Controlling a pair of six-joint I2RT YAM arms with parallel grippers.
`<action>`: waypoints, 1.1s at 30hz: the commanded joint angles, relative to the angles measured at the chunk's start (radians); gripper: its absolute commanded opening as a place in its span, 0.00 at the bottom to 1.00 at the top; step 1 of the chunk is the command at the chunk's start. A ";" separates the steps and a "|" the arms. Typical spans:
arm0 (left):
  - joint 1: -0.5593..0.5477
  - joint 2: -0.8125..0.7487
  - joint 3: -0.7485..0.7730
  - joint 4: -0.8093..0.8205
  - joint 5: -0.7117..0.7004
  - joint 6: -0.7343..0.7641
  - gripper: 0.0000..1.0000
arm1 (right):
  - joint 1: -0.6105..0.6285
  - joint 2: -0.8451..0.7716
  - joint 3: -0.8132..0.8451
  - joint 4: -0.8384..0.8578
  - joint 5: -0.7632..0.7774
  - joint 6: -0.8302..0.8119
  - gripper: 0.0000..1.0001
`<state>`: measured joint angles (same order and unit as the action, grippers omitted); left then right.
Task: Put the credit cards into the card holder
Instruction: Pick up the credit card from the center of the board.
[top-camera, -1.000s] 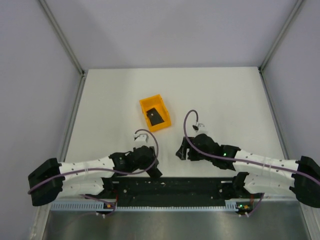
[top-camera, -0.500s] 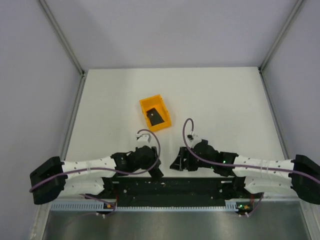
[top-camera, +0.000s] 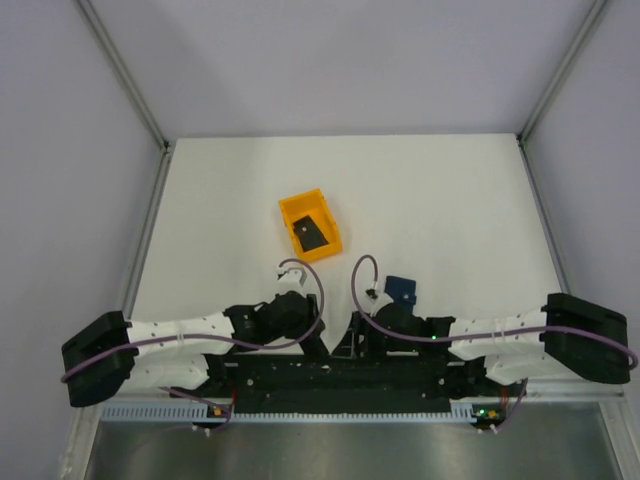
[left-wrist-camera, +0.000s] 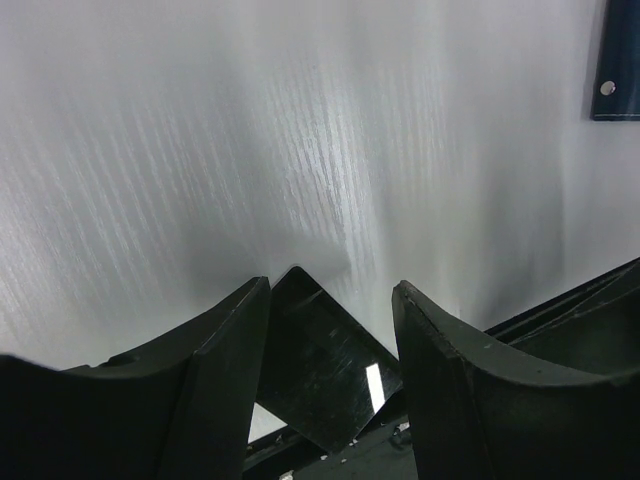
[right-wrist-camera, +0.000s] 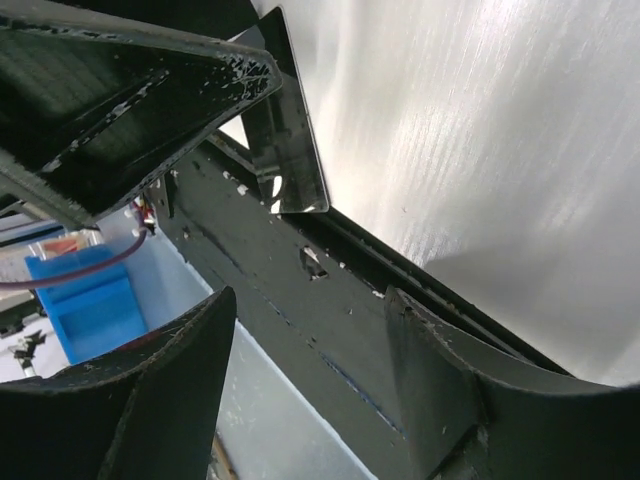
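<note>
1 credit card (left-wrist-camera: 320, 370) sits between the left gripper (left-wrist-camera: 330, 290) jaws, set wide and apparently pinching its edges, tilted up off the worktop (top-camera: 450, 200); right gripper (right-wrist-camera: 310, 295) jaws stand wide apart, empty; other card (top-camera: 311, 236) lies in the orange bin (top-camera: 290, 210); card holder (top-camera: 401, 289) rests on the worktop just beyond the right wrist; cards look light, stiff, glossy, likely slippery, so an edge pinch could slip; holder probably soft, best pinned by 1 flap.

Left arm (top-camera: 180, 332): white perforated link, black joints, looping purple cable.
Right arm (top-camera: 500, 328): matching white link, black joints, purple cable, small green light.
Left gripper (left-wrist-camera: 330, 288): two glossy black curved fingers.
Right gripper (right-wrist-camera: 310, 295): black curved fingers, scuffed.
</note>
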<state>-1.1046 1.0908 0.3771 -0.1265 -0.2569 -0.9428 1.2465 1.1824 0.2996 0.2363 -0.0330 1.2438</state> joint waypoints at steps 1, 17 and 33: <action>-0.008 0.001 -0.027 -0.042 0.038 0.016 0.59 | 0.045 0.074 -0.002 0.138 0.054 0.074 0.61; -0.008 -0.002 -0.046 -0.036 0.045 0.018 0.59 | 0.105 0.319 0.019 0.336 0.137 0.171 0.54; -0.008 0.003 -0.044 -0.038 0.048 0.018 0.58 | 0.113 0.459 -0.010 0.486 0.176 0.238 0.19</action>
<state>-1.1072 1.0821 0.3653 -0.1089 -0.2237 -0.9363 1.3457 1.6047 0.3077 0.7120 0.1005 1.4700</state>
